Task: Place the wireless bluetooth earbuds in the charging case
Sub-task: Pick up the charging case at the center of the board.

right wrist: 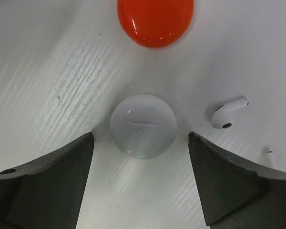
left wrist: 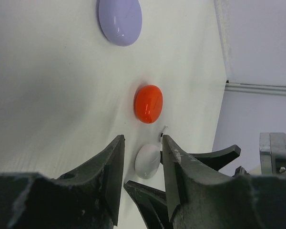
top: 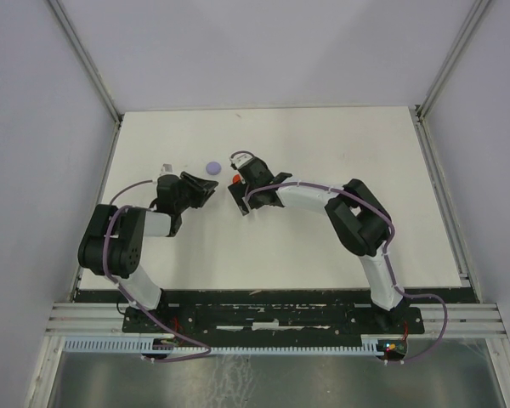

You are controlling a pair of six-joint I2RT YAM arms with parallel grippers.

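My right gripper, jaws wide and empty, straddles the glossy white round charging case, which I should pinch squarely and gently without nudging the small white plastic earbud lying just beside it; my left gripper hovers narrow, holding nothing.

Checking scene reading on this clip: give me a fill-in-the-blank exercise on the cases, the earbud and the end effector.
1. The round case that the open right end effector straddles is coloured ___.
2. In the left wrist view three cases lie in a row: the nearest is the lavender case, and the middle one is ___.
3. The loose earbud lies on the ___, outside every case.

Missing words: white; red; table.
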